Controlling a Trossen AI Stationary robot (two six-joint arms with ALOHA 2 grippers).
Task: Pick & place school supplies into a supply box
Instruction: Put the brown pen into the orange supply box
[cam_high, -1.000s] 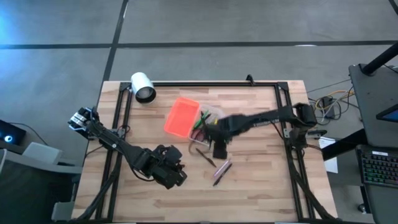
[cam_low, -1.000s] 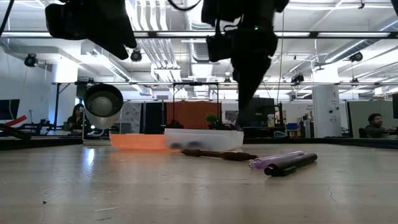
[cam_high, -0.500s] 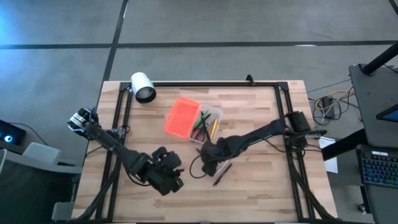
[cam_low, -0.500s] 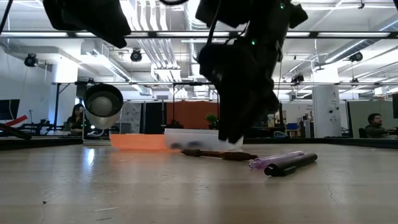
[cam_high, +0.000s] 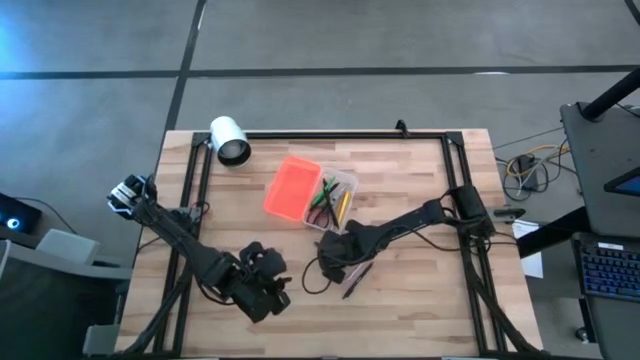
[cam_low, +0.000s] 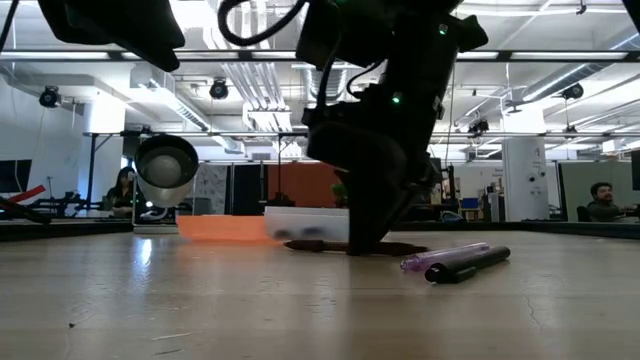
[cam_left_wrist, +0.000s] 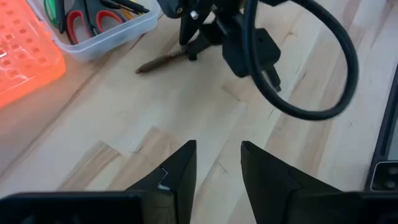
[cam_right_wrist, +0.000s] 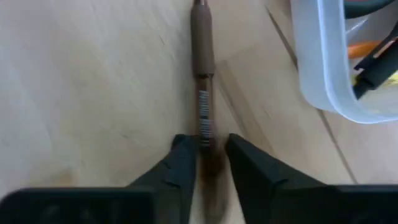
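Lying flat between right tool fingers, brown pen lengthwise.

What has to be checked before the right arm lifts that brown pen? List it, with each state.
1. Right gripper straddles the thin brown pen on the wooden table: ok.
2. Pen firmly gripped: cannot tell.
3. Clear plastic tray uncovered, its orange textured lid lying open beside it: ok.
4. Left gripper open and away from the pen: ok.
5. All supplies boxed: not ok; a purple pen and a black pen lie outside.
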